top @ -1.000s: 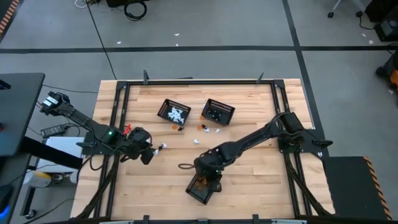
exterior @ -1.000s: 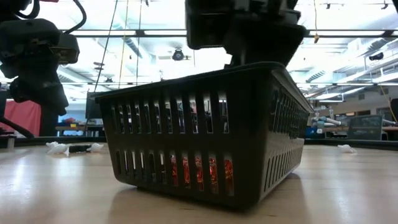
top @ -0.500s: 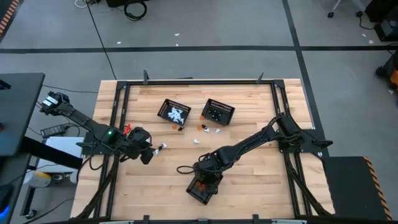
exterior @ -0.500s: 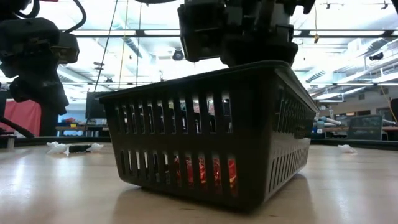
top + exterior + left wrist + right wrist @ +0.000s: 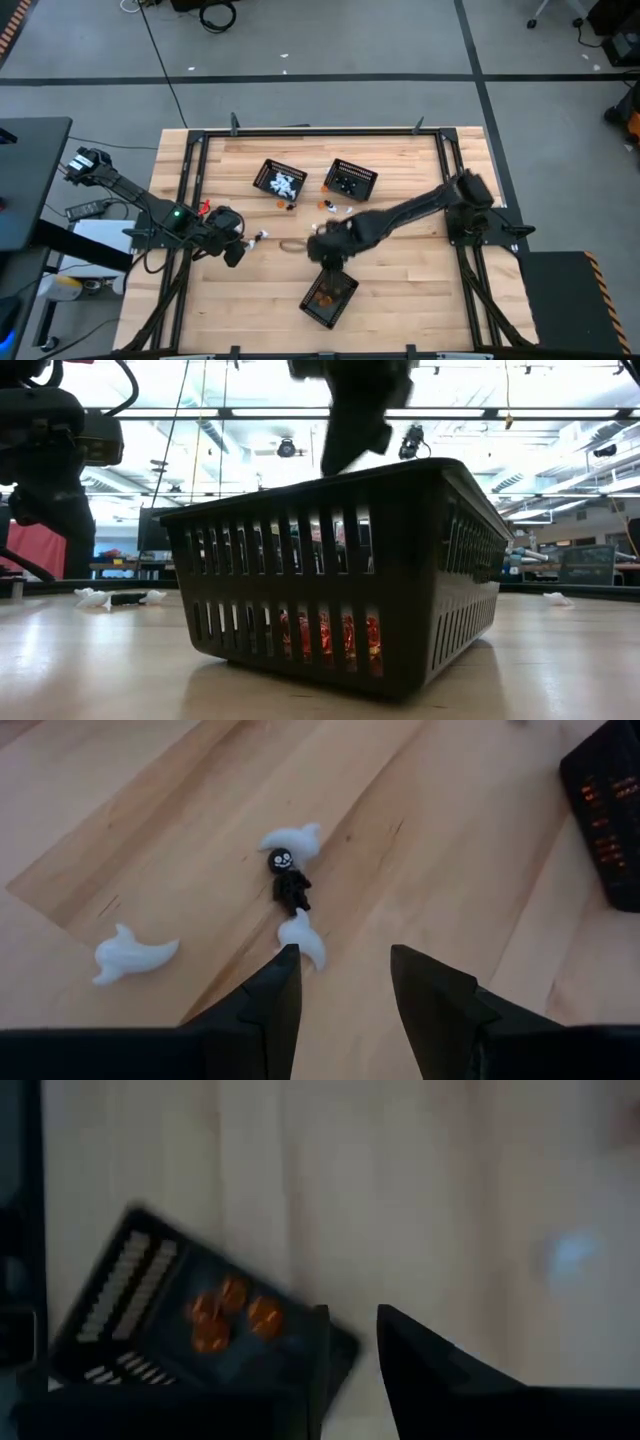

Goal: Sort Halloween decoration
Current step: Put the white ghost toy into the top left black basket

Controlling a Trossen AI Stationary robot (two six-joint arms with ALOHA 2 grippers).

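High view: wooden table [image 5: 400, 290] is carrying three black mesh baskets and small trinkets lying between them.
Left gripper [image 5: 238, 250]: it is hanging low over the left part of the table, fingers [image 5: 272, 1005] spread apart with nothing between them.
Trinkets near left gripper: in the left wrist view a black skeleton figure [image 5: 288, 882] is lying between two white ghosts [image 5: 292, 838], touching or almost touching them; a third white ghost [image 5: 130, 952] is lying apart to the side.
Right gripper [image 5: 330, 250]: it is hovering above the table, just beyond the near basket [image 5: 329, 296]; in the right wrist view its fingers [image 5: 440, 1370] are standing a little apart and are carrying nothing.
Near basket: it is standing on the table at the front edge, holding orange pieces [image 5: 228, 1315]; in the low view they are glowing orange through the slots [image 5: 325, 640].
Far left basket [image 5: 281, 180]: it is holding white pieces.
Far right basket [image 5: 351, 179]: it is holding dark pieces.
Loose pieces [image 5: 328, 206]: a few orange, white and black ones are lying on the wood just in front of the two far baskets.
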